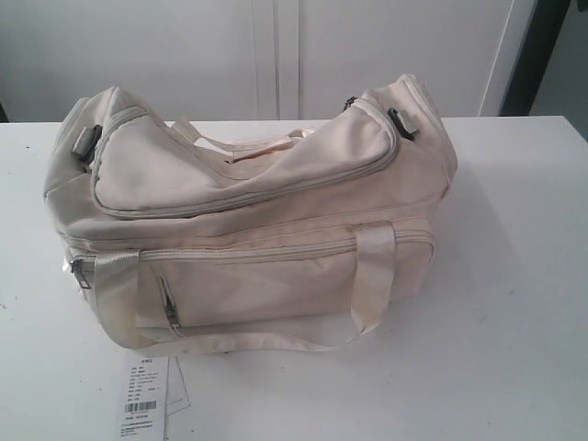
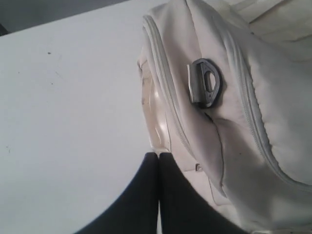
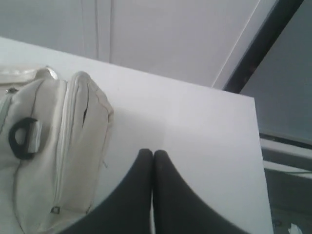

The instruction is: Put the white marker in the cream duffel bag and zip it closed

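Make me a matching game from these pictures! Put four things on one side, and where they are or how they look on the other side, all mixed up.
Things:
1. soft cream fabric duffel bag
2. white paper barcode tag
3. grey metal D-shaped strap ring
4. black-fingered left gripper

Matches:
A. fingers pressed together
B. lying flat in front of the bag
C. fixed on the bag's end panel
D. sitting in the middle of the white table

Pairs: 1-D, 2-B, 3-C, 4-A

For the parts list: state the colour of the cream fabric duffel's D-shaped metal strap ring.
D-shaped metal strap ring: dark grey, clearest in left wrist view.
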Controlling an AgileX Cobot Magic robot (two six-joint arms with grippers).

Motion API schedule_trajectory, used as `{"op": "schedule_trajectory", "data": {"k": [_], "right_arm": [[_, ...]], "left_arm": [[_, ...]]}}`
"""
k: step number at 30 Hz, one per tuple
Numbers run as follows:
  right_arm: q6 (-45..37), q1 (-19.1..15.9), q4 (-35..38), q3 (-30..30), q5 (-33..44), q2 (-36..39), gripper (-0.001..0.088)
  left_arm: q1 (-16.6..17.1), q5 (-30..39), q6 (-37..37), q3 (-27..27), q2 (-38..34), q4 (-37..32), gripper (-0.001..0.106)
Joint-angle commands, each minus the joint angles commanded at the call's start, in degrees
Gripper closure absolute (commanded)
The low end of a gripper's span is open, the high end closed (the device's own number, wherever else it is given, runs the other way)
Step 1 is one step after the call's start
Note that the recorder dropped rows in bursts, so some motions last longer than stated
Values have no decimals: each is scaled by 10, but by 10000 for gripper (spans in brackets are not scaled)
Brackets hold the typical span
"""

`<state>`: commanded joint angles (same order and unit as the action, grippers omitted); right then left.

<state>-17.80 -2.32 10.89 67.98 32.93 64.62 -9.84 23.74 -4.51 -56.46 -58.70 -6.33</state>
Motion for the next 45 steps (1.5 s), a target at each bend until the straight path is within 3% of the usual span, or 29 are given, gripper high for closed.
{"op": "schedule_trajectory", "data": {"k": [16,25,34,40,45], "right_arm": [[-16,0,11,-149,-141,-136,868],[-16,0,12,-219,-184,-223,868],[-15,0,12,-235,-144,-270,868],[-39,0,11,-236,-147,-294,868],[-45,0,12,-259,-174,-314,868]], "left_arm": [[0,-90,-23,101,103,0,1053],[0,-102,-34,157,170,0,1053],[0,-46,-35,164,237,0,1053],[0,-47,-33,166,284,0,1053],[0,-96,-46,211,326,0,1053]]}}
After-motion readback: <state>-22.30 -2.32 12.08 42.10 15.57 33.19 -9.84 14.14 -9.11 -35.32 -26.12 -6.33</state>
